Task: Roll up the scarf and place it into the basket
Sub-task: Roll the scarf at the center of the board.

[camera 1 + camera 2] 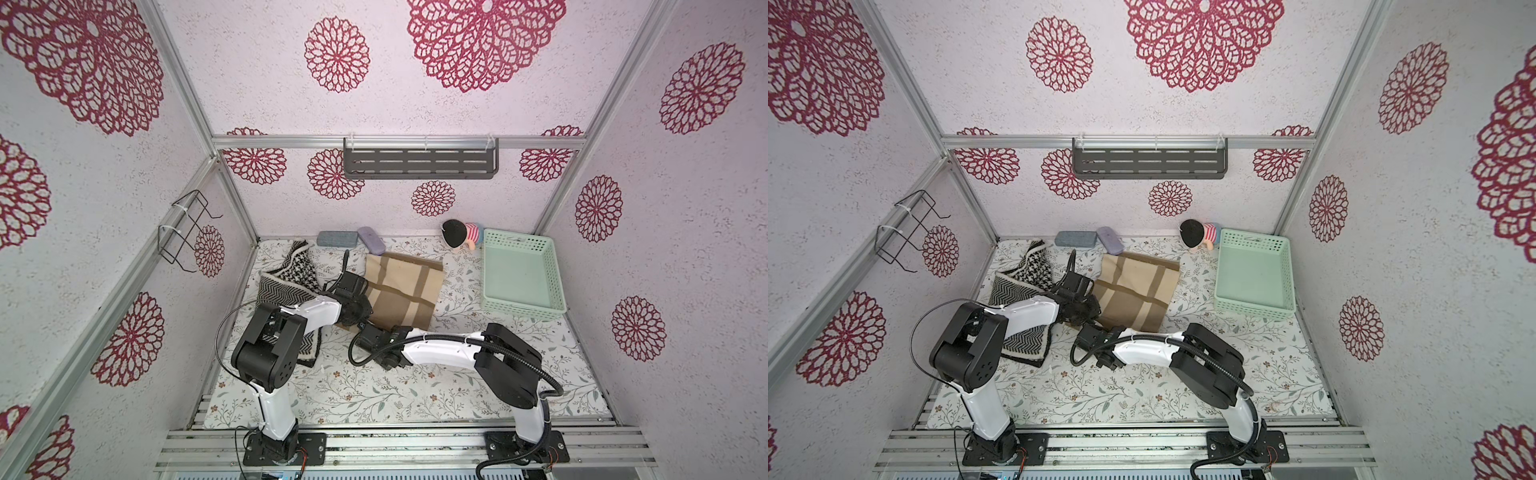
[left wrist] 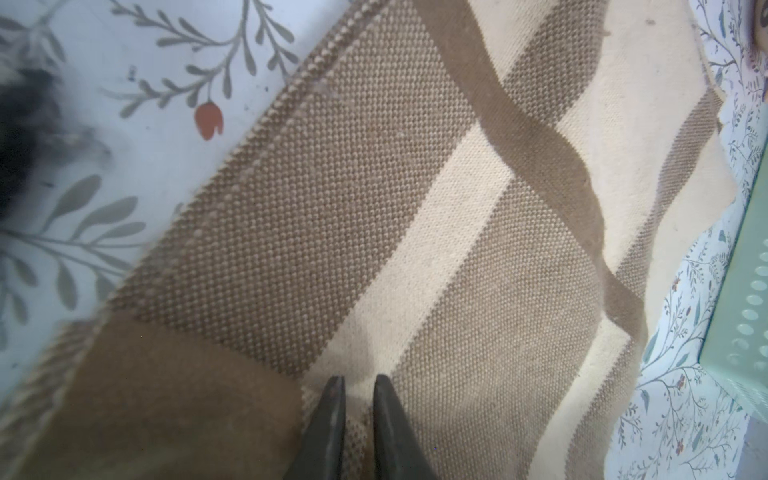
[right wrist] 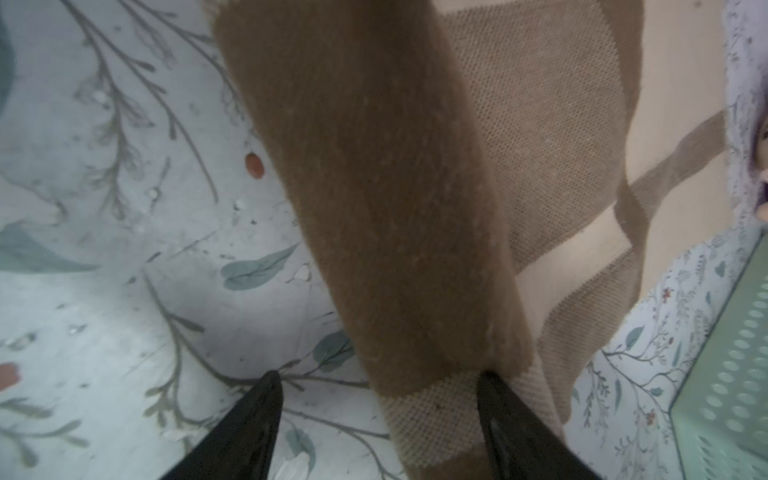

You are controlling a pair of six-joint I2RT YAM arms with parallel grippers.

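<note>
Scarf (image 1: 401,286) lay nearly flat, first fold only, basket (image 1: 519,274) empty; left fingers (image 2: 326,436) almost closed over it, grip unclear; right fingers (image 3: 515,440) wide apart astride fold, holding nothing.

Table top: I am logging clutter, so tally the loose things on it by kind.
Scarves: 2 (tan scarf, black-and-white scarf)
Cases: 2 (grey case, lilac case)
Doll: 1
Basket: 1
Total: 6
</note>
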